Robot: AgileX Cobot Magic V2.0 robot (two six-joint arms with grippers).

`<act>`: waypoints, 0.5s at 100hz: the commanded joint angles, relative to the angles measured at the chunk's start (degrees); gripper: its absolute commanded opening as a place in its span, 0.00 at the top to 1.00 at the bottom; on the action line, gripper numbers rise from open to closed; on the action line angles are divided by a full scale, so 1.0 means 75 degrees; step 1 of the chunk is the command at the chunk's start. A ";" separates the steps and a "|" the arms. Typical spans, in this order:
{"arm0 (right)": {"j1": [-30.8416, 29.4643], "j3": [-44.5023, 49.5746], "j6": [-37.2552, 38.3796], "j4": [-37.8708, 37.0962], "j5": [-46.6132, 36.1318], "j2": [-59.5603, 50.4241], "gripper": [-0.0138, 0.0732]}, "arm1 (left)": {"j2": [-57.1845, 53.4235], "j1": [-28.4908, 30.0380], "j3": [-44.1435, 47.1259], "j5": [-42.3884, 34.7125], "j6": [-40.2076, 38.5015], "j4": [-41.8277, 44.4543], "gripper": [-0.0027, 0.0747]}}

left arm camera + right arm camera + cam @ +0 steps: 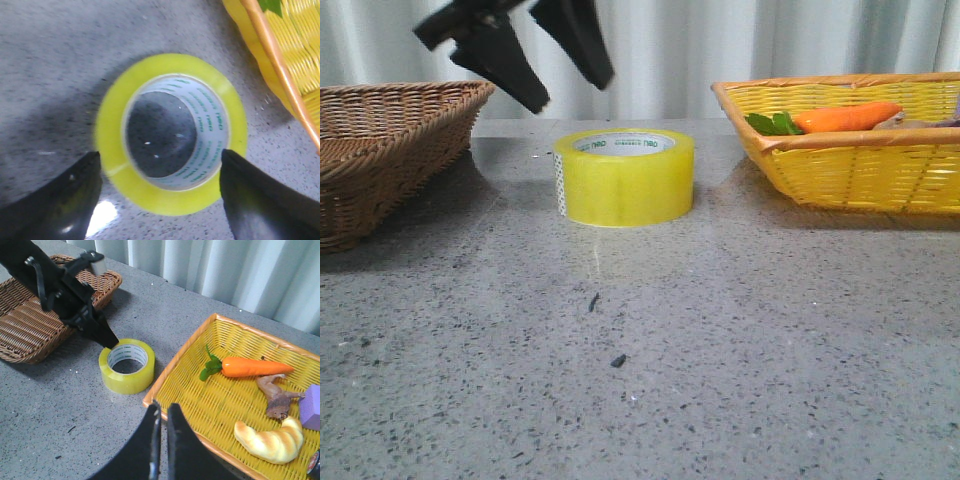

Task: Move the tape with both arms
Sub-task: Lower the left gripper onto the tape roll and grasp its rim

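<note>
The tape point(625, 185), a wide yellow roll with a white core and green lettering, lies flat on the grey table. My left gripper point(570, 85) hangs open just above and behind it. In the left wrist view the two black fingers of the left gripper point(160, 154) stand either side of the roll point(165, 200) without touching it. The right wrist view shows the roll point(127, 377) with the left gripper point(102, 332) at its far rim. My right gripper point(164, 407) is shut and empty, above the table by the yellow basket's near edge, and out of the front view.
A brown wicker basket point(380, 130) stands left of the tape. A yellow basket point(860, 170) stands on the right, holding an orange carrot point(255, 366), a croissant point(270, 437), a brown figure point(275, 395) and a purple block point(312, 407). A curtain hangs behind the table.
</note>
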 commanded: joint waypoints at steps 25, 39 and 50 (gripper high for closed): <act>-0.0019 -0.0149 -0.0077 -0.0007 -0.0644 -0.0029 0.91 | 0.0138 -0.0217 -0.0286 -0.0372 -0.0084 0.0040 0.33; -0.0019 -0.0149 -0.0077 0.0023 -0.0644 -0.0029 0.91 | 0.0205 -0.0217 -0.0286 -0.0525 -0.0084 0.0357 0.33; -0.0019 -0.0149 -0.0077 0.0023 -0.0644 -0.0029 0.91 | 0.0216 -0.0217 -0.0286 -0.0661 -0.0097 0.0477 0.33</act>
